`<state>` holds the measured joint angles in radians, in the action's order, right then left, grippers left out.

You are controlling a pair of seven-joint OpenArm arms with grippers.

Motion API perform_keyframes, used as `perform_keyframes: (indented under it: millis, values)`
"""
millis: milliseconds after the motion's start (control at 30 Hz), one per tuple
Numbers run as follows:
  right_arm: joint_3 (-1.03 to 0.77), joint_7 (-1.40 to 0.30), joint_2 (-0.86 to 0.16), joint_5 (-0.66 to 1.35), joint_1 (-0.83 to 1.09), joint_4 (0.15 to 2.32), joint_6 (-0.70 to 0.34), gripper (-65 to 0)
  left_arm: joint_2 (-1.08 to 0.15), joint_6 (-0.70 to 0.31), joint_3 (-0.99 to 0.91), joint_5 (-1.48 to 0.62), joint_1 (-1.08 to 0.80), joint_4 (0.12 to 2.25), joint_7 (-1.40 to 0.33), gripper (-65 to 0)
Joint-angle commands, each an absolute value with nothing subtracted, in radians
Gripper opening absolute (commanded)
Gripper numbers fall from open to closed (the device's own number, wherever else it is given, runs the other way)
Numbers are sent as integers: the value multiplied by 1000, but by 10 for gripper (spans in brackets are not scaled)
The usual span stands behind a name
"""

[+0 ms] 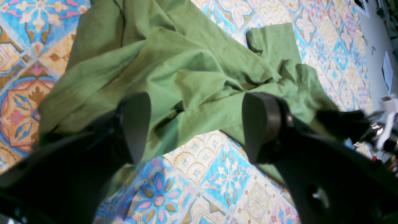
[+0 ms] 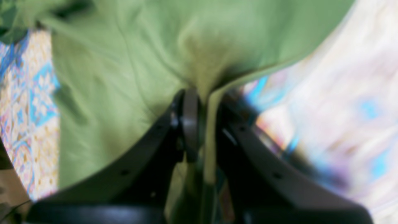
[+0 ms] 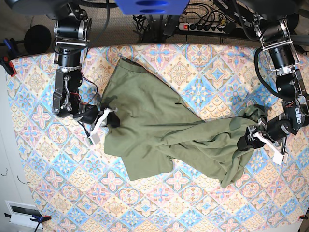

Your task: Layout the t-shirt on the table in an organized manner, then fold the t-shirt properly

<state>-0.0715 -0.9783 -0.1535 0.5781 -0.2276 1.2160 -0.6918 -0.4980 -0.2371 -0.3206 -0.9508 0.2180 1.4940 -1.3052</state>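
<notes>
Right hand (image 3: 110,119) pinches the edge of the olive-green t-shirt (image 3: 159,133), which sprawls rumpled across the middle of the patterned worktop (image 3: 203,63). Left hand (image 3: 245,141) hangs spread wide over its bunched far end.

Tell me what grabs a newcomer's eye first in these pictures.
The olive-green t-shirt sprawls crumpled across the middle of the brightly tiled table. The right gripper pinches its edge on the base view's left, while the left gripper hangs open over bunched cloth on the right.
</notes>
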Motion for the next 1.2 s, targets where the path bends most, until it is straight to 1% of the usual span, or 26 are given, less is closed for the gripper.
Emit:
perform_keyframes:
  millis: [0, 67, 133, 200, 300, 367, 567, 767, 867, 933, 1033, 1100, 1167]
  values:
    - [-74, -957, -162, 605, -254, 1264, -698, -601, -515, -242, -328, -972, 240, 1508, -1288, -193]
    - [-74, -958, -165, 605, -251, 1310, -698, -600, -515, -242, -328, -972, 240, 1508, -1288, -193]
    - [-68, -958, -191, 607, -251, 1328, -698, -594, -515, -242, -328, -972, 240, 1508, -1288, -193]
    - [-68, -958, -197, 607, -251, 1330, -698, -559, -515, -242, -328, -972, 240, 1508, -1288, -193]
    - [-73, -958, -197, 605, -249, 1330, -698, -488, -515, -242, -328, -972, 240, 1508, -1288, -193]
    - [-73, -958, -197, 605, -242, 1330, -698, -459, -515, -242, -328, -972, 240, 1508, -1288, -193]
    - [-65, -955, -196, 605, -234, 1302, -698, -490, -515, -242, -328, -972, 239, 1508, -1288, -193]
    - [-74, -941, -194, 602, -239, 1225, -698, -488, -515, -242, -328, -972, 239, 1508, -1288, -193]
    - [-81, -911, -200, 602, -249, 1222, -698, -484, -515, -242, -328, -972, 239, 1508, -1288, -193]
    - [-133, -917, -208, 602, -248, 1225, -698, -458, -515, -242, -328, -972, 239, 1508, -1288, -193]
    - [-194, -917, -209, 602, -245, 1227, -698, -384, -515, -242, -328, -972, 239, 1508, -1288, -193]
    - [-202, -917, -211, 602, -243, 1218, -698, -344, -515, -242, -328, -972, 239, 1508, -1288, -193]
    - [-202, -917, -211, 602, -243, 1214, -698, -338, -515, -242, -328, -972, 239, 1508, -1288, -193]
